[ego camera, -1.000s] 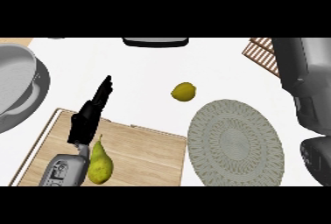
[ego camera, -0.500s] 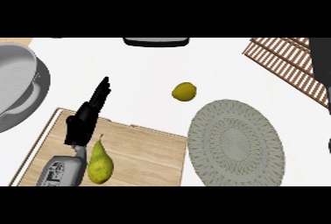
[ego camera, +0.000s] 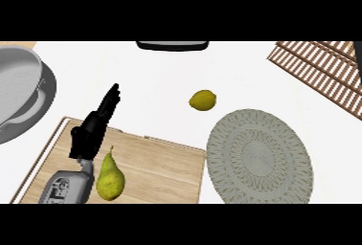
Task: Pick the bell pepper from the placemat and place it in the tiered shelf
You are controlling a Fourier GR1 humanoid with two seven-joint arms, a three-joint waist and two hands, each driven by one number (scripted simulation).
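Woven grey placemat [ego camera: 259,156]; wooden board [ego camera: 159,167]; slatted wood shelf [ego camera: 322,67]; grey metal pan [ego camera: 17,91].

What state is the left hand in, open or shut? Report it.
Open: the left hand has straight fingers over the cutting board, holding nothing; the pear lies beside its forearm.

1. The left robot hand [ego camera: 94,128] is seen at the lower left of the head view, its black fingers held straight and pointed up and slightly right.
2. Nothing is held in it.
3. Its grey forearm is seen entering from the lower edge.
4. The right robot hand is not seen.
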